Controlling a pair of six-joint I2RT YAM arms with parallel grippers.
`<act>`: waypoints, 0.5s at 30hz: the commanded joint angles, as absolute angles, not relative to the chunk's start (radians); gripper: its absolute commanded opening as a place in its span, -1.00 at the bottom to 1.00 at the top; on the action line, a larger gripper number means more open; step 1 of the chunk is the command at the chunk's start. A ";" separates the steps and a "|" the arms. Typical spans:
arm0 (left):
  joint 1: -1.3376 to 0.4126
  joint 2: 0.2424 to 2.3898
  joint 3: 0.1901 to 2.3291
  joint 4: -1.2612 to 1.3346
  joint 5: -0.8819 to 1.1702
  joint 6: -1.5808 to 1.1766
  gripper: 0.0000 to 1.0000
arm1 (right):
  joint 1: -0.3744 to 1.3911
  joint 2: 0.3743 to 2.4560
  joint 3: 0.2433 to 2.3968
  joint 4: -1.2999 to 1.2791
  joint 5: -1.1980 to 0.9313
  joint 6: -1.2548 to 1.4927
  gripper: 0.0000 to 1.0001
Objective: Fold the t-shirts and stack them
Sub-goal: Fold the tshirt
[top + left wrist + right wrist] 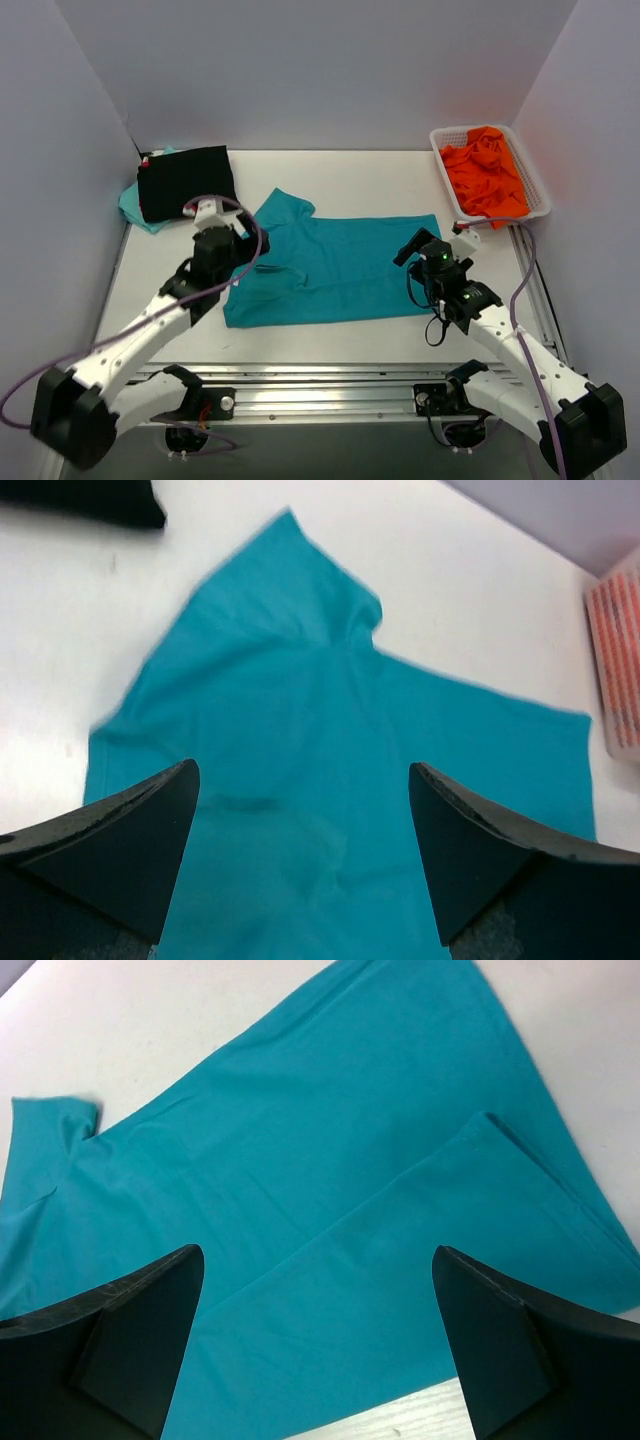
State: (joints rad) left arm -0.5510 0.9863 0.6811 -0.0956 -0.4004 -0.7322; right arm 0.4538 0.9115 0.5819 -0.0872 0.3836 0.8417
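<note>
While spread flat mid-table [330, 335], teal t-shirt [330, 270] partly folded along near edge; left pincer [300, 850] released, poised above its sleeve end, holding nothing; right pincer [315, 1340] released over hem end, empty; black t-shirt [185, 180] folded far left atop another teal one [135, 208]; orange t-shirts [487, 172] heaped in white basket [540, 190].

The spread t-shirt [335, 268] is plain teal, no print; the folded shirt [185, 182] at the back left is plain black, with a teal one [134, 207] showing beneath it; the shirts [487, 175] in the basket [538, 196] are bright orange; the basket is white mesh; the table [380, 180] is white; gripper fingers [120, 845] are black.
</note>
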 commanded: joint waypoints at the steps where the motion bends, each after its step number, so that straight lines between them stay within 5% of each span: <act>1: -0.390 1.223 0.904 0.165 -0.169 -0.513 0.88 | 0.463 0.904 0.572 0.050 0.283 0.681 0.87; 9: -0.163 1.902 1.461 0.094 0.359 -0.278 0.89 | 0.468 0.785 0.500 0.129 0.235 0.646 0.87; 15: -0.141 2.321 1.933 -0.133 0.504 -0.216 0.91 | 0.469 0.816 0.496 0.160 0.221 0.638 0.85</act>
State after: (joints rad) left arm -0.1398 2.2230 1.7573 0.0078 0.3172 -0.2897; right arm 0.4603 0.8082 0.5014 0.1097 0.2329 0.6613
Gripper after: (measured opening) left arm 0.952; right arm 0.928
